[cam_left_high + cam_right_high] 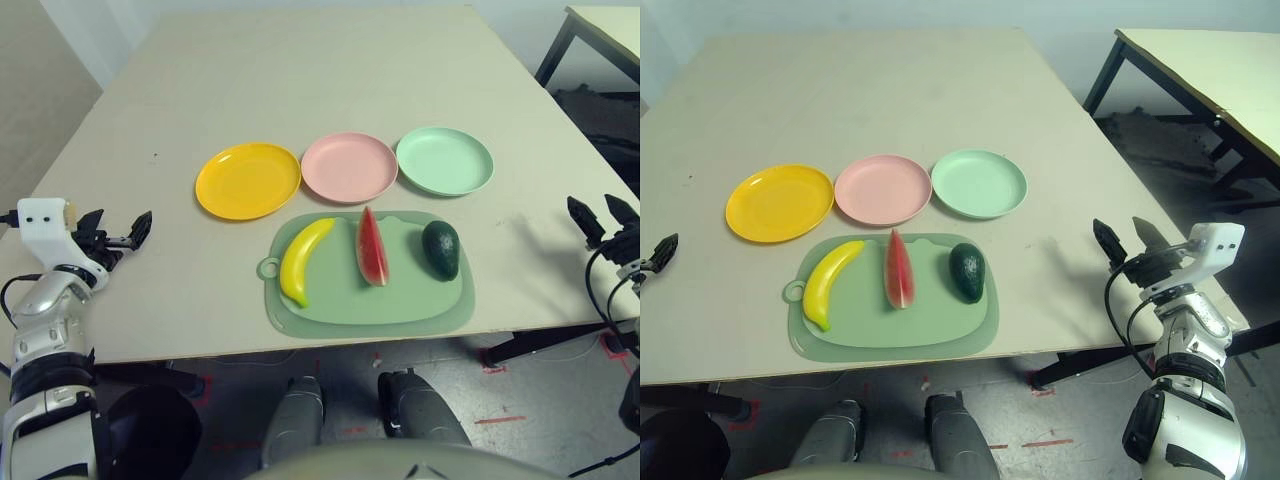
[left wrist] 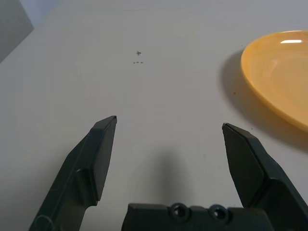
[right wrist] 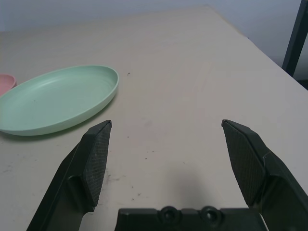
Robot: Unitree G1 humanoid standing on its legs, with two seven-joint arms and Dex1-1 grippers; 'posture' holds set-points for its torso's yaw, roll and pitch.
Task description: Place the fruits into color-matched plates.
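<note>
Left eye view: three round shallow plates sit in a row mid-table, rims near or touching: yellow-orange plate point(image 1: 248, 180) on the left, pink plate point(image 1: 349, 167) in the middle, mint green plate point(image 1: 444, 160) on the right. All three hold nothing.

Just in front of the plates lies a pale-green mat point(image 1: 420, 305) with rounded corners and a ring tab at its left edge. All three fruits rest on it. Banana point(image 1: 304, 261): curved, glossy yellow, at the mat's left. Watermelon wedge point(image 1: 372, 246): red flesh, thin green rind, standing on edge at the centre. Avocado point(image 1: 440, 249): dark green oval, at the right. The fruits lie apart from one another.

Left gripper point(image 1: 118, 233) hovers over the table's left edge, well apart from the mat; fingers spread wide, nothing between them. Left wrist view shows the yellow-orange plate's rim ahead. Right gripper point(image 1: 1127, 238) is over the table near its right edge, fingers likewise wide apart and empty, pointing toward the mint green plate.
</note>
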